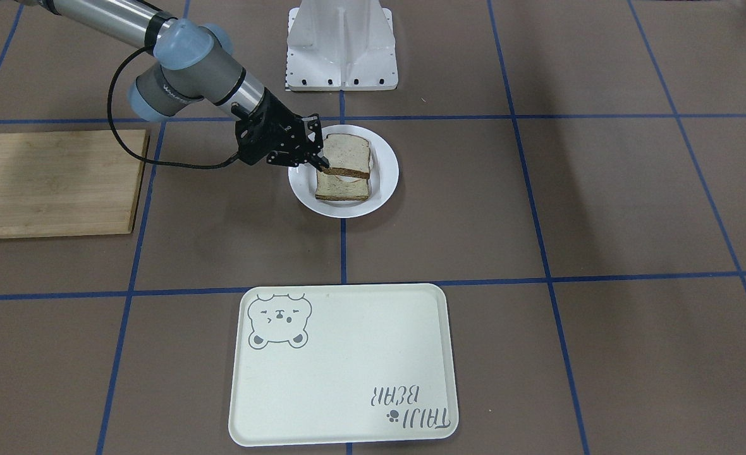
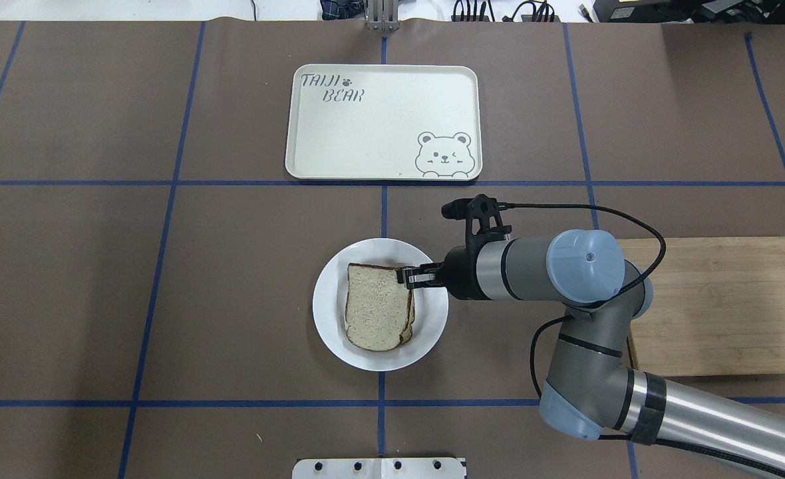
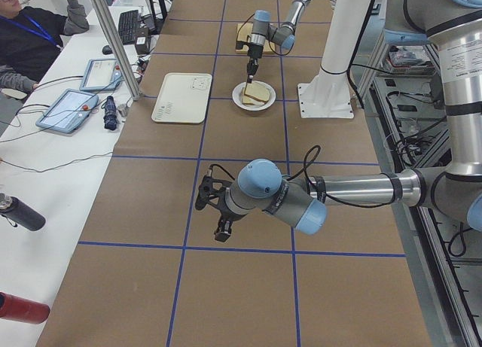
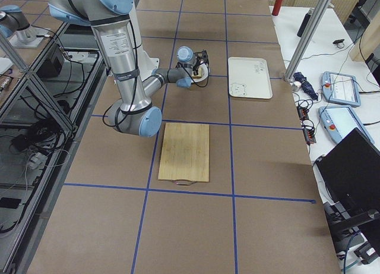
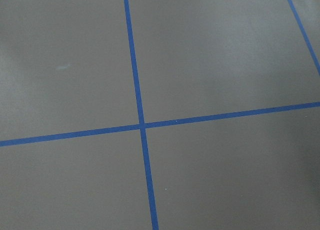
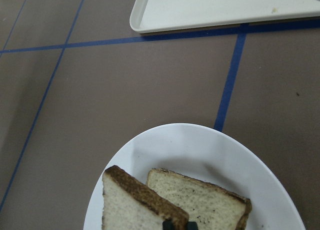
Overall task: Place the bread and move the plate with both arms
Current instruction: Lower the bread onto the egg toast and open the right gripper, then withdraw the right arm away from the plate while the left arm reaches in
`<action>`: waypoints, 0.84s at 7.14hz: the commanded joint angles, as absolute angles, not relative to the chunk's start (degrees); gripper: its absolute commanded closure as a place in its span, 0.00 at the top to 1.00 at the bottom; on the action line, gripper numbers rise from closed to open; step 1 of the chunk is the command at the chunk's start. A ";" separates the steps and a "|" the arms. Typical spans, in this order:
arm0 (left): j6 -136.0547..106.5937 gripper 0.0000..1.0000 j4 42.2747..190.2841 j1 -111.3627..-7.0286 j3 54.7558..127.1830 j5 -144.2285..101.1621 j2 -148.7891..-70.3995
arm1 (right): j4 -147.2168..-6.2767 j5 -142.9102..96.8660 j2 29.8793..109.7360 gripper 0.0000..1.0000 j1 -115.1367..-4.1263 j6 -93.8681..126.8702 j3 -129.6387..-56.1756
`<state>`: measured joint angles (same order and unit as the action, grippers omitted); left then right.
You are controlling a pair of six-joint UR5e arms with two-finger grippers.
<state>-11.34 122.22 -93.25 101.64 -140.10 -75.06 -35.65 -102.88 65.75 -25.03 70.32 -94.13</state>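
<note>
The white plate (image 1: pixel 342 209) (image 2: pixel 379 362) (image 6: pixel 200 142) sits on the table in front of the robot's base. The plain bread (image 1: pixel 348 153) (image 2: pixel 376 306) (image 6: pixel 132 205) lies over a second slice (image 1: pixel 340 188) (image 6: pixel 200 195) on the plate, raised at its gripper side. My right gripper (image 1: pixel 322 165) (image 2: pixel 407 278) (image 6: pixel 180 225) is shut on this top slice's crust edge. My left gripper (image 3: pixel 222 228) hovers high over bare table far from the plate; it shows only in the exterior left view, so I cannot tell whether it is open or shut. The left wrist view shows only table and blue tape.
A cream bear tray (image 1: pixel 348 366) (image 2: pixel 379 126) (image 6: pixel 225 10) lies beyond the plate, away from the robot. A wooden cutting board (image 1: pixel 50 183) (image 2: pixel 712 306) (image 4: pixel 185 152) lies on my right side. The white robot base (image 1: pixel 341 44) stands behind the plate.
</note>
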 commanded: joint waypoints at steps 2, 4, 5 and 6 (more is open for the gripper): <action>-11.34 0.98 122.26 -93.25 101.78 -140.10 -74.88 | -37.43 -101.16 64.60 0.99 -27.31 71.97 -93.95; -11.86 0.98 122.78 -93.34 102.30 -140.19 -74.62 | -41.82 -105.43 63.37 0.99 -33.80 72.16 -95.00; -16.04 0.98 125.74 -93.25 102.39 -140.19 -74.62 | -45.06 -112.86 64.50 0.99 -39.84 72.25 -97.45; -24.18 0.98 132.56 -92.90 102.31 -140.79 -74.88 | -49.96 -117.55 65.99 0.99 -45.38 72.16 -99.65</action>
<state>-16.49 126.29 -93.20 102.28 -140.32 -74.72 -44.72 -110.94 64.48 -38.45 72.17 -97.00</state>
